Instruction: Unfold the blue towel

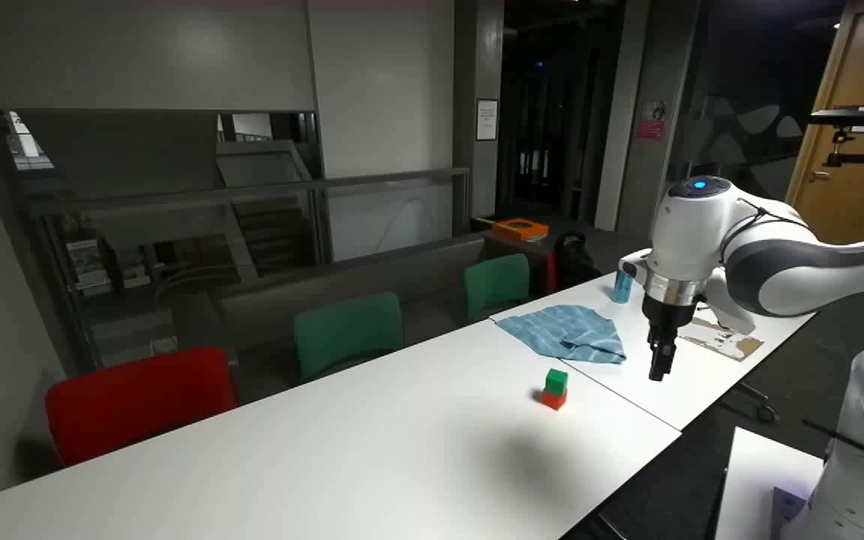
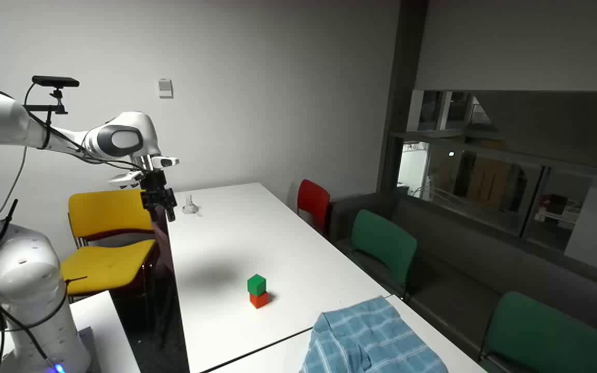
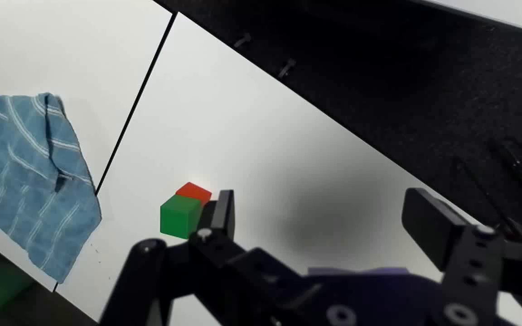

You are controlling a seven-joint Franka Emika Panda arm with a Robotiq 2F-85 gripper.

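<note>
I have the end effector (image 3: pixel 323 213) raised above the white tabletop (image 3: pixel 252 136) and spread wide. My wrist view shows the blue checked towel (image 3: pixel 21 176) lying across the seam (image 3: pixel 136 102) between the tabletop's two sections, a fold showing near one edge. In both exterior views I see the green cube (image 2: pixel 256 285) stacked on the red cube (image 2: pixel 258 300), near the towel.

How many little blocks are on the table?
2: a green cube stacked on a red cube, near the blue towel. Any under the towel would be hidden.
</note>
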